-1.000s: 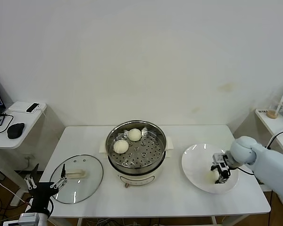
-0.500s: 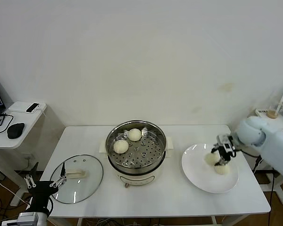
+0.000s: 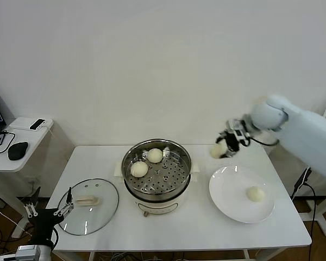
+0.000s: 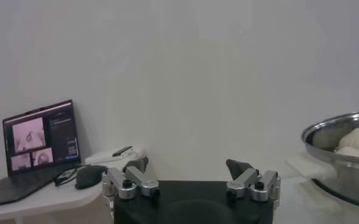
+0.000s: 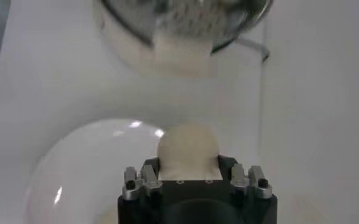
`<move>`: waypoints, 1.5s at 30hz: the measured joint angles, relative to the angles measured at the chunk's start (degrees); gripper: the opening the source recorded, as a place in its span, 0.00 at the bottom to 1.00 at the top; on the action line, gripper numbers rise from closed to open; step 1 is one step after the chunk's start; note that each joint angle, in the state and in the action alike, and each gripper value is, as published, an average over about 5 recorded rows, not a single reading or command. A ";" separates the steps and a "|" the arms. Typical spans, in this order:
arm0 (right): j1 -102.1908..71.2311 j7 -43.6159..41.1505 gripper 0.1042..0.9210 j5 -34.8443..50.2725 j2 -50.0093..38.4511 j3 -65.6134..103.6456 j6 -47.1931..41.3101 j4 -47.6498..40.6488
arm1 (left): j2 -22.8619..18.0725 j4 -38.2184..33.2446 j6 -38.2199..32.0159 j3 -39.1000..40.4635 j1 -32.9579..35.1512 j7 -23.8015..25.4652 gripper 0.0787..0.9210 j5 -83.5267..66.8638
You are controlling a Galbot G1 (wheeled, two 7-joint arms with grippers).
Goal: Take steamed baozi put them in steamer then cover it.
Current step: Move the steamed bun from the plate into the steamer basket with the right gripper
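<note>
A: Right claw [image 3: 225,147] is clamped on one baozi [image 3: 218,150], held in the air above the table [image 3: 195,231], between the steamer [image 3: 157,173] and the white plate [image 3: 233,204]. The same grip is seen in the right wrist view, bun [image 5: 188,146] between the fingers.

B: Other buns?

A: Two are seated on the perforated tray inside the steamer, toward its far left. One bun [image 3: 255,194] is left on the plate.

B: Cover and left claw?

A: Cover [image 3: 89,205] is laid flat on the table, left of the steamer. Left claw [image 3: 48,209] is parked high off the table's front-left corner, fingers spread wide, nothing held.
</note>
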 measured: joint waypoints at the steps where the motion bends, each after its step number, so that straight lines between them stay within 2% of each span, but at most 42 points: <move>1: 0.78 0.30 0.61 0.57 1.16 -0.84 0.09 -0.13 | -0.07 -0.03 0.00 -0.08 -0.02 0.00 0.88 0.00; 10: 3.66 2.56 0.61 3.10 11.46 -7.11 2.43 -1.27 | -0.67 -1.00 0.18 -1.35 0.16 0.00 0.88 -0.51; 19: 2.04 4.30 0.61 0.05 19.49 -12.25 7.47 -1.75 | -1.39 -1.75 0.22 -2.51 0.19 0.03 0.88 -0.94; 36: -0.22 4.91 0.61 -7.92 24.76 -17.14 15.76 -0.52 | -1.90 -1.82 0.00 -3.28 0.25 0.00 0.88 -1.40; 39: -0.23 4.81 0.63 -8.60 24.75 -17.40 16.55 -0.37 | -1.87 -1.58 -0.03 -3.29 0.19 0.00 0.88 -1.49; 45: 0.14 4.71 0.80 -9.18 24.41 -17.31 17.79 -0.31 | -1.76 -1.47 -0.04 -3.16 -0.04 0.01 0.88 -1.50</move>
